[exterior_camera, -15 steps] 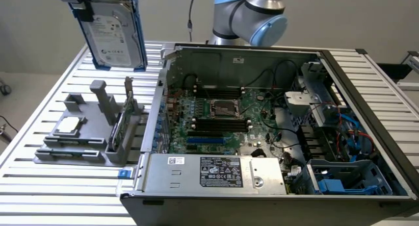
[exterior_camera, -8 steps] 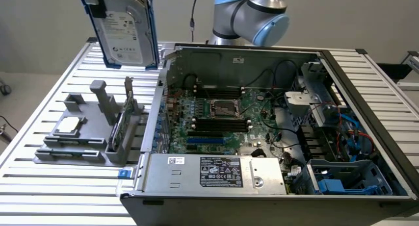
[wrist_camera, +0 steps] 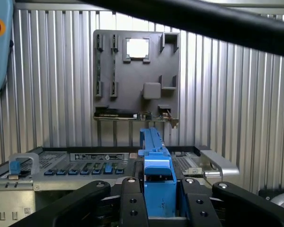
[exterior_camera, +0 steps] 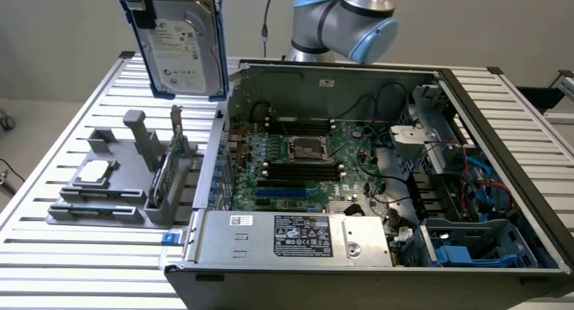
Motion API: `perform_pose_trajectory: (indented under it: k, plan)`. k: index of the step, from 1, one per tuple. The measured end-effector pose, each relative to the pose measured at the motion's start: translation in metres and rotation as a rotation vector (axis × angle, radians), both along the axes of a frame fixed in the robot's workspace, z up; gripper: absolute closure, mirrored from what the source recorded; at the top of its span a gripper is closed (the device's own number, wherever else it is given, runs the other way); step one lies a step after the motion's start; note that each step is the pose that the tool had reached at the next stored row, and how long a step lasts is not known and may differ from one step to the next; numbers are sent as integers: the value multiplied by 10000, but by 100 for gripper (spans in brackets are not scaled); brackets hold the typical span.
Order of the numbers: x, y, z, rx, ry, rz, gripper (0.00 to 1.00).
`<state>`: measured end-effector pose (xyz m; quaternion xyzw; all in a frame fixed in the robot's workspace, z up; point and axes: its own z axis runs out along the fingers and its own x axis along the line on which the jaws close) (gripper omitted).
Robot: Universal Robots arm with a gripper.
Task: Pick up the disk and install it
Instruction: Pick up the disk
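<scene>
I hold the disk (exterior_camera: 184,44) upright, upper left of the frame, above the grey holder (exterior_camera: 117,189) beside the open computer case (exterior_camera: 341,88).

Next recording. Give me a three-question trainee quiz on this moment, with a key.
1. True or false: the disk lies flat on the grey fixture.
2. Pick one: the end effector is A) open and empty, B) shut on the disk, C) shut on the grey fixture.
3. Fill in: the grey fixture stands beside the open computer case, on the exterior view's ____.
Key: 1 false, it is held up in the air; 2 B; 3 left.
</scene>
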<state>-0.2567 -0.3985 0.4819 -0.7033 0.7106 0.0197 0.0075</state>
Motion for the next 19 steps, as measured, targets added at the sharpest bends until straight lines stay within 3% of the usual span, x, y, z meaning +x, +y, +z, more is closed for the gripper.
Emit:
perform_pose_trajectory:
  k: [5, 15, 19]
  plan:
    - [123, -92, 1, 7, 1, 9, 67]
    - [456, -363, 1, 7, 0, 10, 67]
    - [627, -493, 1, 7, 0, 11, 67]
